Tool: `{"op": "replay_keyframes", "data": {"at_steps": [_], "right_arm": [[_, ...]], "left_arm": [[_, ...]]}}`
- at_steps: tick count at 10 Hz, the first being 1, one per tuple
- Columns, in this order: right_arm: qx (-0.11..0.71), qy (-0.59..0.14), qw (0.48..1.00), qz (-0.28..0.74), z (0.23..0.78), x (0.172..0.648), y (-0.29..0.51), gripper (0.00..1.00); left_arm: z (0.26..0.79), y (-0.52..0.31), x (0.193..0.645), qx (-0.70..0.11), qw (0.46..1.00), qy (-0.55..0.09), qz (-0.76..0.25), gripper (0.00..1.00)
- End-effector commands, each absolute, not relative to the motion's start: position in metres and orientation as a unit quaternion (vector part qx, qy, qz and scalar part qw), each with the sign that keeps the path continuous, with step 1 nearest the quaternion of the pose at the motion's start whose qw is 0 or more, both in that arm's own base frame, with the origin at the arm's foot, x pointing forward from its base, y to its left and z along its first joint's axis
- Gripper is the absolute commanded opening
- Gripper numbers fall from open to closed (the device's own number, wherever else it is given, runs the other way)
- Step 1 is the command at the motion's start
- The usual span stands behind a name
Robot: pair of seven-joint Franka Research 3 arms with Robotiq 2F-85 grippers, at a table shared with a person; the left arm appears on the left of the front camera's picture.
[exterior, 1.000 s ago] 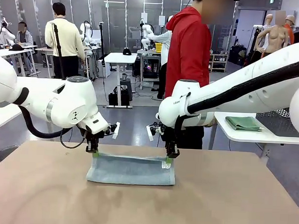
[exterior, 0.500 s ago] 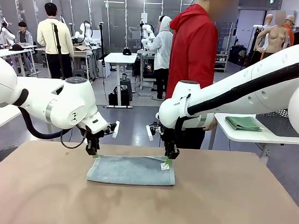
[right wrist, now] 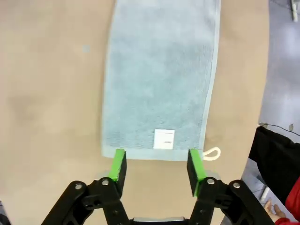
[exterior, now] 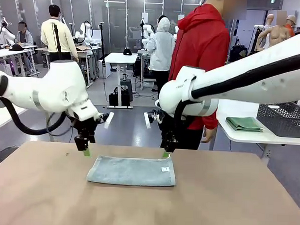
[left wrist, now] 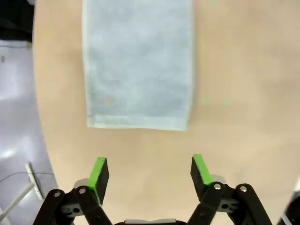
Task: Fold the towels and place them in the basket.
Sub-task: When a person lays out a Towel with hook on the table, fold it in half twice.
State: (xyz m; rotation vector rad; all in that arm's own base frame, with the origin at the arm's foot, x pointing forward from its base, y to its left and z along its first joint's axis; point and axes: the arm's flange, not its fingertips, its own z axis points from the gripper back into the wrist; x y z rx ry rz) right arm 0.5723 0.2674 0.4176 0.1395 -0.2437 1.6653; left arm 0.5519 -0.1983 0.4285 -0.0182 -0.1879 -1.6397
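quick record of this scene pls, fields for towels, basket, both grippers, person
light blue towel: folded, flat on the table, white tag facing up
left gripper: open, empty, just off one short end
right gripper: open, empty, at the tagged end
green towel: folded, on the side table
basket: on the side table, beside the green towel
person: red top, standing at the far side
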Motion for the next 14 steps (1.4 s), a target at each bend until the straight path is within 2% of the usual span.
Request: {"op": "replay_keyframes", "data": {"at_steps": [1, 2, 3, 5, 6, 9, 10, 11, 12, 14], "right_arm": [[0.074, -0.119, 0.725, 0.674, 0.451, 0.522, 0.252, 1.0], [0.096, -0.148, 0.774, 0.608, 0.462, 0.509, 0.247, 1.0], [0.086, -0.18, 0.825, 0.529, 0.47, 0.502, 0.236, 1.0], [0.116, -0.179, 0.91, 0.357, 0.485, 0.486, 0.215, 1.0], [0.129, -0.178, 0.932, 0.288, 0.489, 0.48, 0.206, 1.0], [0.174, -0.095, 0.968, 0.153, 0.47, 0.477, 0.19, 1.0], [0.176, -0.06, 0.976, 0.112, 0.458, 0.477, 0.183, 1.0], [0.212, -0.049, 0.968, 0.127, 0.453, 0.473, 0.182, 1.0], [0.153, -0.083, 0.972, 0.155, 0.464, 0.477, 0.181, 1.0], [0.153, -0.083, 0.972, 0.155, 0.464, 0.477, 0.181, 1.0]], "left_arm": [[0.465, -0.161, 0.515, -0.036, 0.679, -0.1, -0.727, 1.0], [0.473, -0.149, 0.508, -0.053, 0.667, -0.125, -0.732, 1.0], [0.475, -0.14, 0.504, -0.067, 0.662, -0.143, -0.733, 1.0], [0.475, -0.129, 0.503, -0.073, 0.663, -0.154, -0.729, 1.0], [0.472, -0.126, 0.502, -0.08, 0.664, -0.157, -0.727, 1.0], [0.465, -0.119, 0.509, -0.098, 0.655, -0.173, -0.729, 1.0], [0.464, -0.114, 0.51, -0.116, 0.66, -0.2, -0.715, 1.0], [0.465, -0.099, 0.509, -0.159, 0.657, -0.237, -0.697, 1.0], [0.468, -0.081, 0.506, -0.2, 0.656, -0.264, -0.678, 1.0], [0.476, -0.048, 0.501, -0.244, 0.638, -0.313, -0.659, 1.0]]}}
